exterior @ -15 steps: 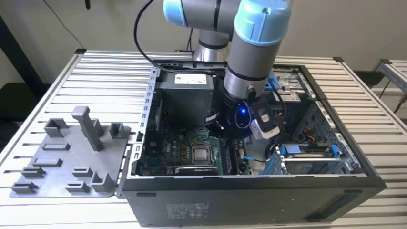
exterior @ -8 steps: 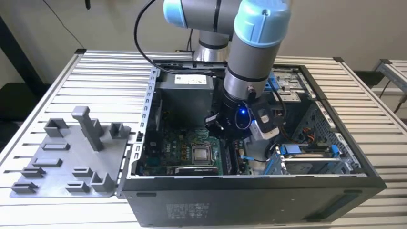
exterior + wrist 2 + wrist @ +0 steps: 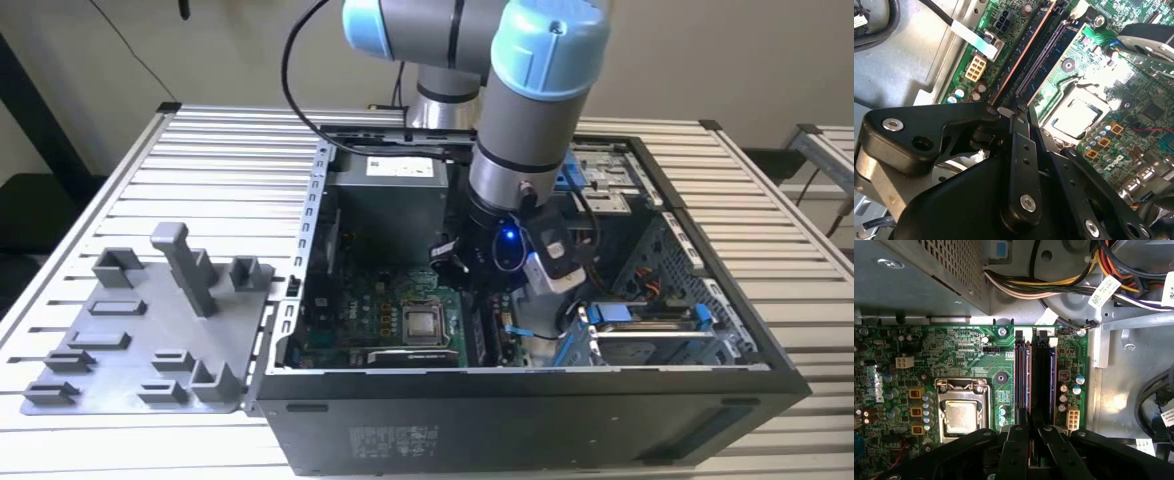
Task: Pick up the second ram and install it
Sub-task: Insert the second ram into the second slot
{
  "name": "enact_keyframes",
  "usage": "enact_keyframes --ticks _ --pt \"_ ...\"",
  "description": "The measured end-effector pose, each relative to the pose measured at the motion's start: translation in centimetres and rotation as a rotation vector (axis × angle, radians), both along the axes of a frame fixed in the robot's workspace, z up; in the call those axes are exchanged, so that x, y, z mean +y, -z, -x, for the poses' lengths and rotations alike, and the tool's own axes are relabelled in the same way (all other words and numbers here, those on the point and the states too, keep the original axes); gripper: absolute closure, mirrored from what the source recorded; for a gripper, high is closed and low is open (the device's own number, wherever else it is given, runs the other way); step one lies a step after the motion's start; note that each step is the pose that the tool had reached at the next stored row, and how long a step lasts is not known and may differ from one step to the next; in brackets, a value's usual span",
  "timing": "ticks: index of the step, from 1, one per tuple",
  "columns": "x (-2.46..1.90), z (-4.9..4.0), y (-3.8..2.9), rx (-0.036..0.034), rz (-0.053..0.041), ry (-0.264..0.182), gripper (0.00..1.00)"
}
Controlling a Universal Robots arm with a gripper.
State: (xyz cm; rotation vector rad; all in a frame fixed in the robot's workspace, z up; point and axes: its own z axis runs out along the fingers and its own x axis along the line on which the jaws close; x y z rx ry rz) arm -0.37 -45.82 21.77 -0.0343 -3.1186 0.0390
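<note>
My gripper is low inside the open computer case, over the memory slots beside the processor socket. The second ram, a long dark stick, stands on edge in the slot farther from the socket. Its orange-lit edge runs straight in between my fingertips. In both wrist views my gripper has its black fingers drawn close together on the near end of the stick. The slot next to it, nearer the socket, shows its pin rows.
The metal power supply box and a bundle of cables lie just beyond the slots. A drive cage fills the case on the exterior view's right. A grey fixture plate sits on the slatted table at the exterior view's left.
</note>
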Motion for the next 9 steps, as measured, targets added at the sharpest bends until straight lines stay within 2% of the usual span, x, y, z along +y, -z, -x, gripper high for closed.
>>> enact_keyframes --ticks 6,9 --pt "-0.01 0.01 0.55 0.0001 0.0003 0.000 0.86" --pt "-0.01 0.01 0.57 0.0002 0.0007 0.000 0.86"
